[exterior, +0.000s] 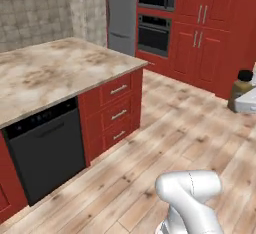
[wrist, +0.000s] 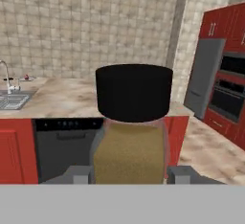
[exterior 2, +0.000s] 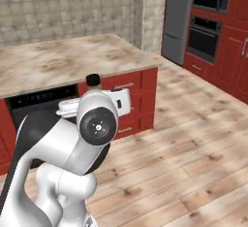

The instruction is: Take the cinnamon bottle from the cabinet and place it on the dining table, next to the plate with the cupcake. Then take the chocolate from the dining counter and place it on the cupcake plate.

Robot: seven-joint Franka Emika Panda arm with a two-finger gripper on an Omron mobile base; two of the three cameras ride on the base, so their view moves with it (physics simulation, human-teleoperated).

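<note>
The cinnamon bottle (wrist: pixel 130 137) is tan-brown under a black cap, the counter (exterior: pixel 55 73) beige marble with brown veins on red drawer fronts (exterior: pixel 117 109) — beside a black dishwasher (exterior: pixel 47 150) — over pale wood-plank floor (exterior: pixel 190 138).

The left base view looks from behind the arm, forward and down over a marble counter (exterior: pixel 60 73) toward the wall ovens (exterior: pixel 155 18). The right base view looks from the other side, with the arm's elbow (exterior 2: pixel 98 121) close in front, and shares that counter (exterior 2: pixel 72 58), its dishwasher (exterior 2: pixel 43 105) and the ovens (exterior 2: pixel 206 24). The hand view sits very near a bottle (wrist: pixel 131 127), level, facing the same counter (wrist: pixel 57 101) and the tiled wall (wrist: pixel 86 22).
</note>
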